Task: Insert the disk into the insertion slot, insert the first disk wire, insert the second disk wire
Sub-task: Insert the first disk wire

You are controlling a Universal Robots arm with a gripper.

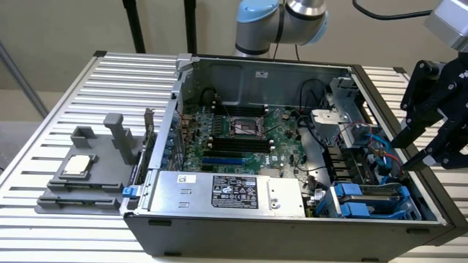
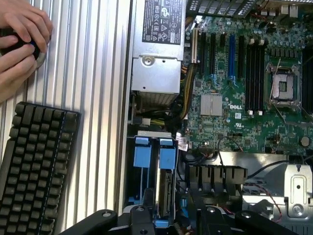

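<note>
Two black fingers of my gripper [image 1: 402, 156] stand apart, and I see nothing clamped between them. They hang over the edge of the open computer case [image 1: 292, 233] on the exterior view's right, with their tips just beside a blue wire [image 1: 378, 143] and a red wire [image 1: 393, 159] that loop inside the case. I cannot tell whether either tip touches a wire.

The disk [image 2: 165, 195] already sits in the slot [image 2: 154, 133], a cage in the corner of the case. It stands on edge in its blue carrier, next to a second blue carrier, and the power supply box [image 2: 156, 49] lies just beyond the cage. Whether any wire is plugged into the disk is hidden from me.

The green motherboard [image 1: 241, 131] fills the middle of the case. The case rests on a slatted metal table [image 1: 139, 71]. In the wrist view a black keyboard [image 2: 34, 161] lies on those slats, and a person's hands [image 2: 19, 34] close around a small dark object near it.
</note>
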